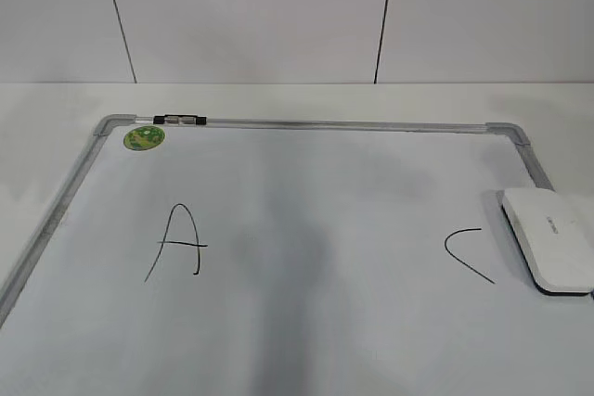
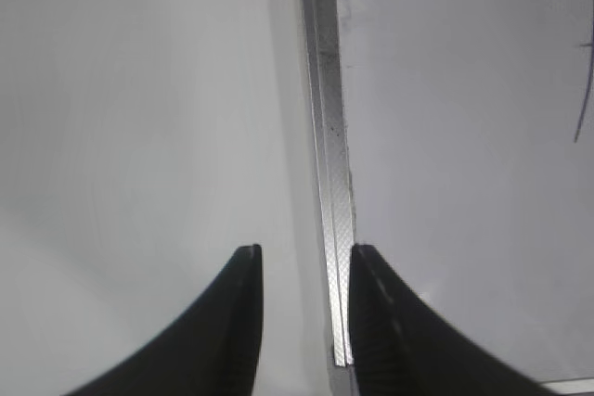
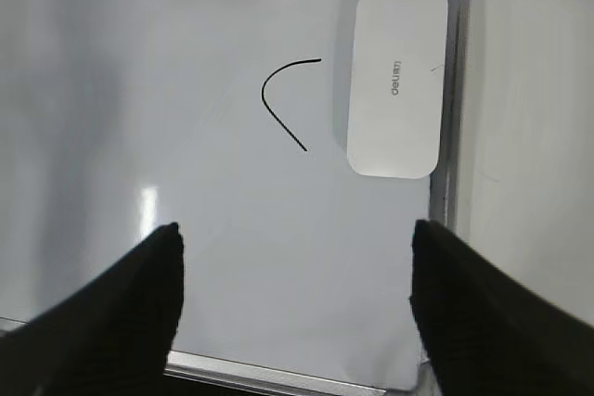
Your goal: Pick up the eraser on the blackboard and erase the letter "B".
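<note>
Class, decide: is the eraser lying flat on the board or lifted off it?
Lying flat. The eraser rests printed side up on the blackboard against its right frame; the right gripper hangs open, apart from it.

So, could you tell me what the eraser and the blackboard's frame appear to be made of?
The eraser looks like smooth white plastic with a matte sheen and small grey print; the exterior view shows a dark, probably felt, underside. The blackboard's frame seems to be brushed silver metal, likely aluminium, with fine streaks and bright reflections.

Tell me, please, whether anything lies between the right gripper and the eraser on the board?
Nothing visible does. In the right wrist view the open right gripper hangs over bare blackboard, and the eraser lies ahead by the right frame, with only the drawn "C" beside it.
</note>
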You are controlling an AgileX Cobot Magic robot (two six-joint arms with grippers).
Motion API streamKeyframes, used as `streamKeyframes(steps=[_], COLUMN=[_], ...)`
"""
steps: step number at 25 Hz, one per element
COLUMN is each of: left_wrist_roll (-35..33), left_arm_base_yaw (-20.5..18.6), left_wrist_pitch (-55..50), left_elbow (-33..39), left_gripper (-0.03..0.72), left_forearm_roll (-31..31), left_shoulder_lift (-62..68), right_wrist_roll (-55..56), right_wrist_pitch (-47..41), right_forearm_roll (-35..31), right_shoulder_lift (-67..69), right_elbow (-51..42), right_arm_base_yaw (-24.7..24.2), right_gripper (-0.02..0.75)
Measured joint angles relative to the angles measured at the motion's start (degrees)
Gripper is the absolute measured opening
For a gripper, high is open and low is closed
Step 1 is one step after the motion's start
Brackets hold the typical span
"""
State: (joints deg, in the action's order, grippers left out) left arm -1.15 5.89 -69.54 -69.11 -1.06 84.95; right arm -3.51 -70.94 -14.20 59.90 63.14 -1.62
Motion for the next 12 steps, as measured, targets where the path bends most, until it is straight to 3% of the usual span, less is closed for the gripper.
streamKeyframes(steps=[12], left_wrist_roll=[0.6], left_arm_base_yaw=[0.0], left_wrist_pitch=[-1.6], left_elbow=[7.3], left_gripper=[0.235], left_forearm_roll=[-6.1], left_shoulder_lift=[-26.8], right_wrist_roll=[-0.4], right_wrist_pitch=[-1.1], right_forearm_roll=[9.5], right_shoulder_lift=[-23.9], right_elbow=[-10.6], right_arm_base_yaw=[0.0], right_gripper=[0.586])
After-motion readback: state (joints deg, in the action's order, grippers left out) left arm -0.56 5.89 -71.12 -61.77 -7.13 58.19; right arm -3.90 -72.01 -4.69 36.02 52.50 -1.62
